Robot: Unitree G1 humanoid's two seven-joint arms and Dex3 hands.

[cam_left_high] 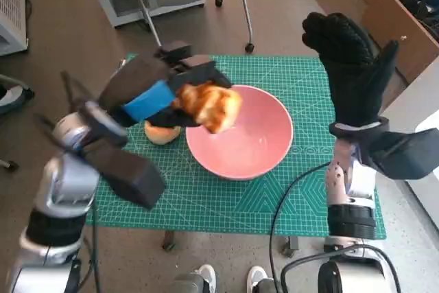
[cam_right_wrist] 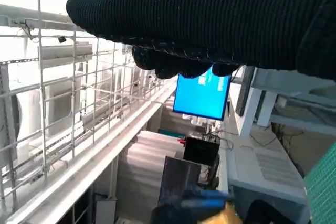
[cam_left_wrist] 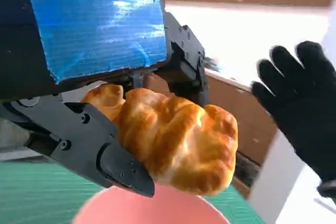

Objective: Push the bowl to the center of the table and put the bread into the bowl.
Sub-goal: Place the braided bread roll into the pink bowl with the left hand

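Head view is showing the left hand (cam_left_high: 161,90) gripping a golden croissant-shaped bread (cam_left_high: 209,106) above the far-left rim of the pink bowl (cam_left_high: 255,152), which is sitting on the green cutting mat (cam_left_high: 226,200) roughly at the middle of the table. The bread is hanging partly over the rim, with its long axis running from the fingers toward the bowl's hollow, so the hollow is lying just beyond and below the fingertips, toward the robot's right. By my judgement the release is turning on that offset: the left hand, much the nearer of the two, would need to be carrying the bread a little further over the hollow before letting go, or it may be tipping off the rim. A second bread roll (cam_left_high: 162,132) is resting on the mat just beside the bowl's left side, under the left hand. The right hand (cam_left_high: 353,66) is hovering raised off the bowl's right side, holding nothing, its fingers extended and apart. Left wrist view is giving what the head view is not: the black fingers (cam_left_wrist: 113,163) clamping the bread (cam_left_wrist: 176,140) from below and behind, with the bowl's rim (cam_left_wrist: 152,208) directly beneath. Right wrist view is showing the glove, the left gripper with the bread and the mat's edge against room background, not the bowl.
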